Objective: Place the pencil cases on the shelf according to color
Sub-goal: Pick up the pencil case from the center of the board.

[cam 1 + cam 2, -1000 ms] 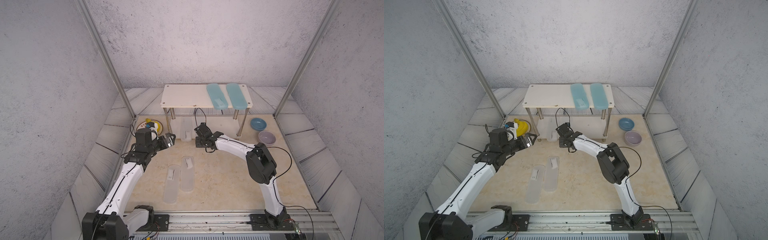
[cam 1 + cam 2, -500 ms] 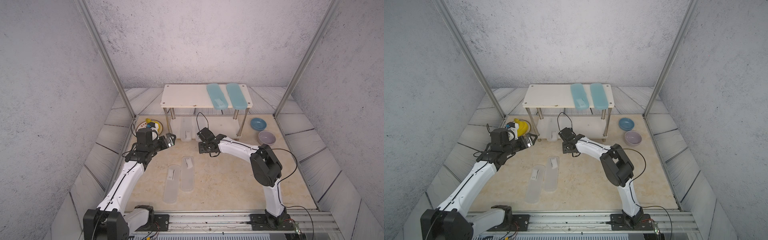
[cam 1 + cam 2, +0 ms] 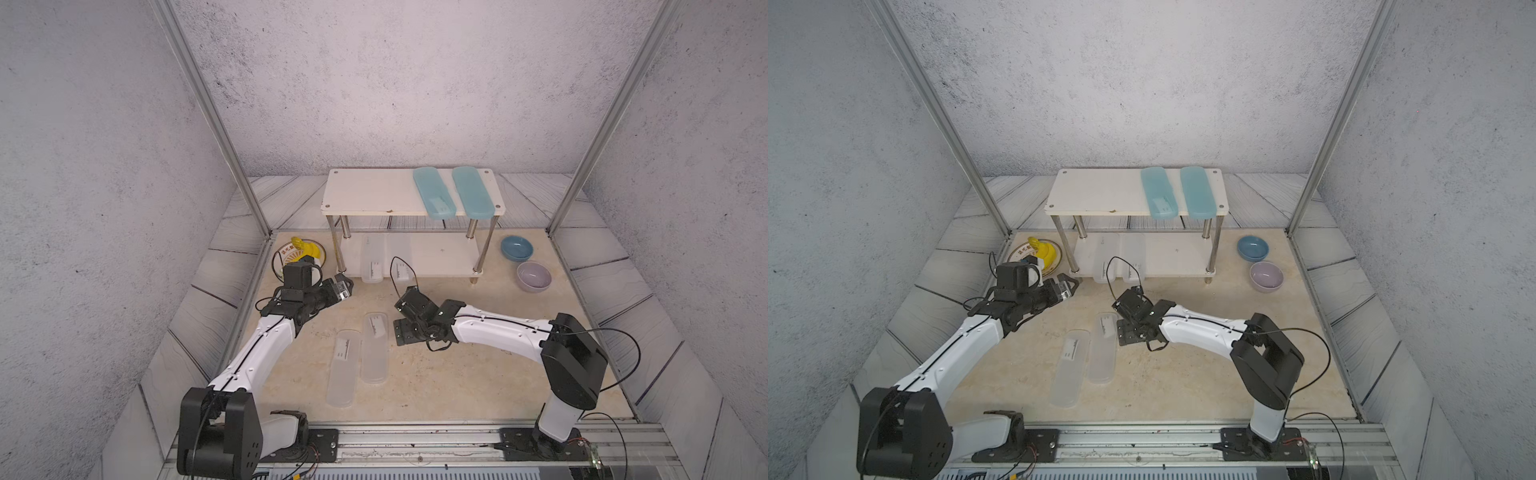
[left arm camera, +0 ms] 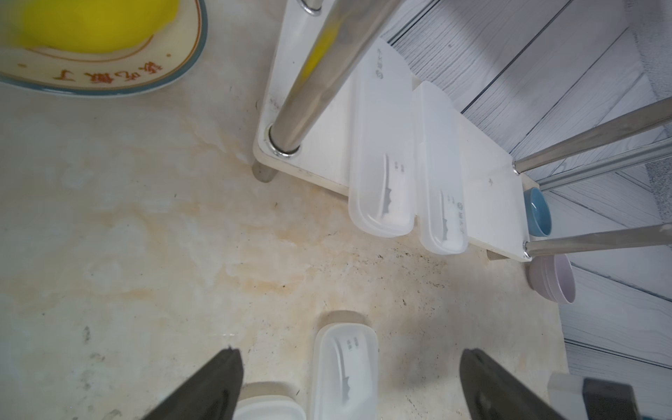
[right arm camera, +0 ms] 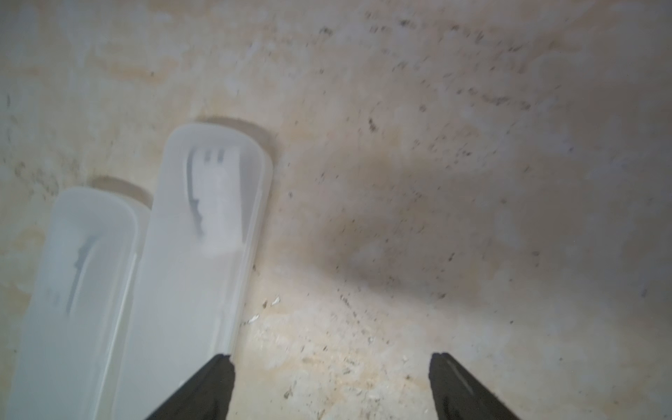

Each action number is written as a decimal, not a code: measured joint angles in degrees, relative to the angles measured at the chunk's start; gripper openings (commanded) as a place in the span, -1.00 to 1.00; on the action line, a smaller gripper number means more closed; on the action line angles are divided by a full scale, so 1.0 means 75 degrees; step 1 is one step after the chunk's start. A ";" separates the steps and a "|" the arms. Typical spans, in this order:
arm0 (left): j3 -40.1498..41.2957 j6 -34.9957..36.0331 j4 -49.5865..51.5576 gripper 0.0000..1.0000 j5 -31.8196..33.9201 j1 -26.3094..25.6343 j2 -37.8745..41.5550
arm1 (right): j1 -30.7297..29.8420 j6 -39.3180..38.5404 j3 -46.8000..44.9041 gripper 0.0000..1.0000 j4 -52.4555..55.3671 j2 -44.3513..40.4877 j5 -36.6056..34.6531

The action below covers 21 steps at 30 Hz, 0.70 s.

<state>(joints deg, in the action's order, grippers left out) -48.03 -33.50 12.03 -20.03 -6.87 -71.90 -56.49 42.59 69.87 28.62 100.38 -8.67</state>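
Teal pencil cases (image 3: pixel 432 197) side by side at the right end of the shelf's (image 3: pixel 365 197) top board; two clear cases (image 3: pixel 371 259) on its lower board, left end, overhanging the front edge. Two more clear cases (image 3: pixel 375 349) in the middle of the worktop (image 3: pixel 457 382). Right gripper (image 3: pixel 400 320) spread wide, empty, just beside the right-hand one; left gripper (image 3: pixel 345 281) wide open, empty, by the shelf's front-left leg. Straddle that case crosswise, pinch mid-length, carry level
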 measured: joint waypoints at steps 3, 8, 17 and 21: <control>-0.0009 0.0003 0.0146 0.98 0.0122 0.0000 -0.0020 | -0.0414 0.0219 -0.0029 0.86 -0.0157 0.0020 0.0338; -0.0032 -0.0006 0.0274 0.97 0.0475 0.0012 -0.0012 | -0.0682 0.0297 0.0289 0.94 -0.0356 0.0527 0.0825; -0.0041 -0.0143 0.0539 0.97 0.0973 0.0373 0.0009 | -0.0854 0.0012 0.1862 1.00 0.0236 0.1999 0.1125; -0.0047 -0.0172 0.0603 0.97 0.1043 0.0402 0.0026 | -0.1017 -0.0149 0.2422 1.00 0.0597 0.2419 0.1177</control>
<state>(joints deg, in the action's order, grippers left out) -48.38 -34.79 16.56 -12.21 -3.86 -71.70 -64.12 41.47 88.03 33.10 118.52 0.16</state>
